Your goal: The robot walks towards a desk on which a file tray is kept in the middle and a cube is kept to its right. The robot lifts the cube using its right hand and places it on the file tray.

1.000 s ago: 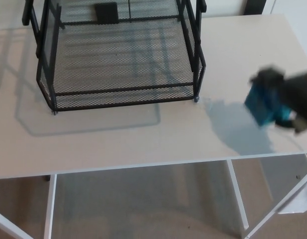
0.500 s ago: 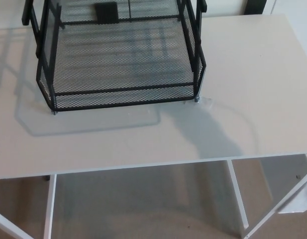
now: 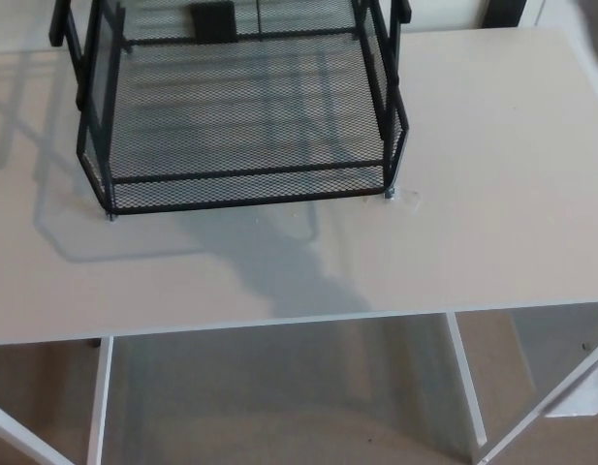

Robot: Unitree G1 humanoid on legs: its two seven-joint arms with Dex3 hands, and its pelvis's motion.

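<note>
A black wire-mesh file tray (image 3: 242, 179) stands on the white desk (image 3: 492, 174) at the upper left of the head view. Its mesh floor holds nothing that I can see. No cube shows anywhere on the desk. Neither of my hands shows in the picture. A grey shadow (image 3: 279, 266) lies on the desk just in front of the tray and reaches the front edge.
The desk's front edge (image 3: 279, 325) runs across the lower third, with white legs (image 3: 468, 387) and beige floor below. A small dark object (image 3: 213, 17) lies behind the tray, seen through the mesh.
One second ago my right hand held the blue cube at the right edge; both have left the picture. The shadow on the desk has slid leftward to in front of the tray.
</note>
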